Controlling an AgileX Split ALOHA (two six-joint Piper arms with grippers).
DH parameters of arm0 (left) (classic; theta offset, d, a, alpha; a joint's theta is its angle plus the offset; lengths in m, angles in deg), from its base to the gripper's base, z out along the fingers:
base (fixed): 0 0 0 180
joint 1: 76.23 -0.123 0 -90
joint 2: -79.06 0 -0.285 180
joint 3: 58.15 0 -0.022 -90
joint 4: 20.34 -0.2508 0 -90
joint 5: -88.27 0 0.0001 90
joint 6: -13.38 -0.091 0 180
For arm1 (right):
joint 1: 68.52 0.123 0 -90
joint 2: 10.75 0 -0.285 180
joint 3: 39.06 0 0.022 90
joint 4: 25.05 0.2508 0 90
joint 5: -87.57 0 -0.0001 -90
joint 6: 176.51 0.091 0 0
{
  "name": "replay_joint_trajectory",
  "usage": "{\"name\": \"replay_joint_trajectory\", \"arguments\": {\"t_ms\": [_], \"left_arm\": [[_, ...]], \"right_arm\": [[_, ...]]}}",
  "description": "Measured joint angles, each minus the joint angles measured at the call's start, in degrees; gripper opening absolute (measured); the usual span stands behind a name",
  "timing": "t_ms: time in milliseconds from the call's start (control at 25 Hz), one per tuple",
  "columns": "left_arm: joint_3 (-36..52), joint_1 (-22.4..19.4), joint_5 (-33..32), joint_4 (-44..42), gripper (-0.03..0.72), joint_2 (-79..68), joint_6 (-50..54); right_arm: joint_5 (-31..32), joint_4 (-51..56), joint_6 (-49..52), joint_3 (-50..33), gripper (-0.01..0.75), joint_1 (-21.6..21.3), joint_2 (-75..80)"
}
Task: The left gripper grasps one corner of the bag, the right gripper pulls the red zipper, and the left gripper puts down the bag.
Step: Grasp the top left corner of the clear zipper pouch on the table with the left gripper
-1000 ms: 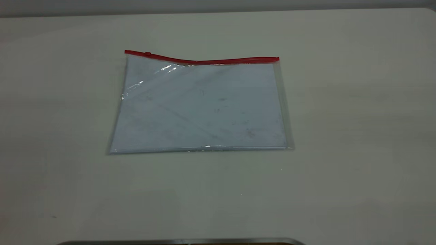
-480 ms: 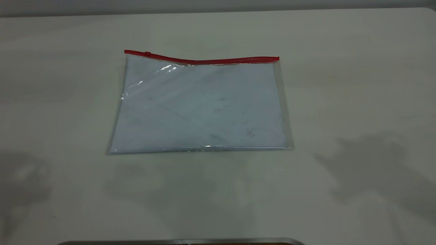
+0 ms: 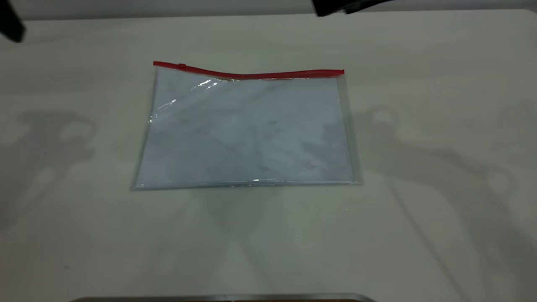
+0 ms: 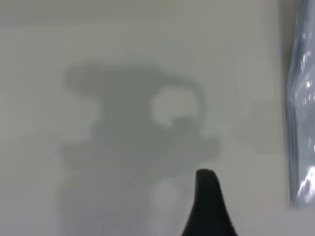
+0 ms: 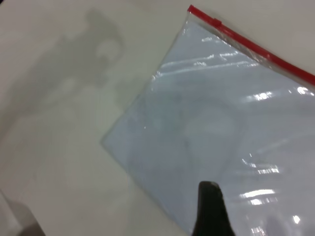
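Clear plastic bag [image 3: 247, 130] lies flat, beside the left gripper [image 4: 206, 206] and under the right gripper [image 5: 210, 209]; finger states can't be told.

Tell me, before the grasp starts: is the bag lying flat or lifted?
Flat. The bag lies spread on the table, all four corners down, no gripper touching it.

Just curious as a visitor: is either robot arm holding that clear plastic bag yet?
No. The clear plastic bag with the red zipper strip lies flat on the table, untouched.
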Motion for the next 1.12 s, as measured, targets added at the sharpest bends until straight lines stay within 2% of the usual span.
{"name": "replay_joint_trajectory", "arguments": {"t_ms": [240,520,760,1000,1120], "left_arm": [[-14.2,0.0,-3.5,14.8,0.590,-17.5,-16.4],[-29.9,0.0,-12.4,32.3,0.590,-35.2,-33.2],[-37.5,0.5,-15.2,35.6,0.590,-43.7,-35.8],[-38.4,2.8,-16.2,40.5,0.588,-46.8,-41.3],[-38.6,3.8,-16.4,41.1,0.564,-46.8,-42.1]], "right_arm": [[2.3,1.2,0.4,7.3,0.561,0.0,7.1],[2.4,1.7,0.5,8.3,0.561,0.0,9.1],[2.4,1.8,0.6,8.4,0.561,0.0,9.2],[2.4,1.8,0.7,8.5,0.561,0.0,9.2],[2.4,1.8,0.7,8.5,0.561,0.0,9.2]]}}
